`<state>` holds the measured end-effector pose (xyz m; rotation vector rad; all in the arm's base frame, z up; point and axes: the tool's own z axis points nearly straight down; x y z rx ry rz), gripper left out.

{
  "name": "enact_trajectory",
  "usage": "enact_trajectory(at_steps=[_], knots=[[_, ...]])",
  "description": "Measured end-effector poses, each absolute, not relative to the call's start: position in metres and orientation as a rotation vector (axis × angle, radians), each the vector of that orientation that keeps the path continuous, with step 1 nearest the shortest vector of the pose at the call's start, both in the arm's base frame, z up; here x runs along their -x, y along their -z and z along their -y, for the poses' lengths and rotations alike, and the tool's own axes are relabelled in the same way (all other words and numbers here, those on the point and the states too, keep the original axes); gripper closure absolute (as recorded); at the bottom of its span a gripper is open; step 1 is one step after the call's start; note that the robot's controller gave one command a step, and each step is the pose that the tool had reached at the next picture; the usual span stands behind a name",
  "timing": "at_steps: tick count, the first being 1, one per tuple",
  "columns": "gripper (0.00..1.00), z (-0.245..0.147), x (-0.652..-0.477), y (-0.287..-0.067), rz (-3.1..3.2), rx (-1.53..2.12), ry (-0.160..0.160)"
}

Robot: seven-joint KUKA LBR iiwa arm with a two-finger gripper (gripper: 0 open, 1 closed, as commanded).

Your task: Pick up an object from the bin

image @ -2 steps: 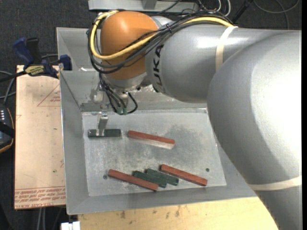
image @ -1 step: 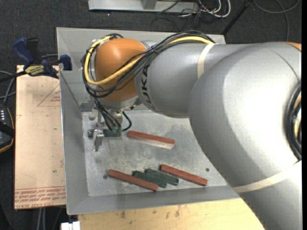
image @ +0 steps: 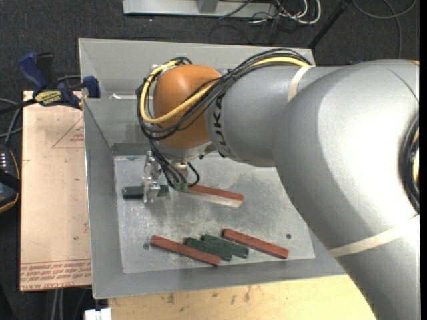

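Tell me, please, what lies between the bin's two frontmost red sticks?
In the camera view, dark green sticks lie between the left red stick and the right red stick.

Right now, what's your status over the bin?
Gripper low in bin, view-left, at end of dark block. Red stick close on its other side. Stick heap at front, apart.

You are looking at a scene where bright light is coming down from above. The big grey arm (image: 347, 132) is shining pale along its top, and the orange cover (image: 183, 102) is glowing softly. The bin (image: 200, 62) is catching light on its back wall. A soft shadow is lying under the cover. The floor (image: 67, 12) around is looking dark.
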<state>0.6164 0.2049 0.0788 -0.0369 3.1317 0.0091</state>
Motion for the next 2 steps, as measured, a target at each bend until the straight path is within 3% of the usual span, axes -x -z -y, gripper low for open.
enact_trajectory(at_steps=[1, 2], knots=[[1.0, -0.205, -0.616, -0.079, -3.132, 0.037, -0.009], [1.0, -0.204, -0.612, -0.213, -3.136, 0.018, -0.004]])
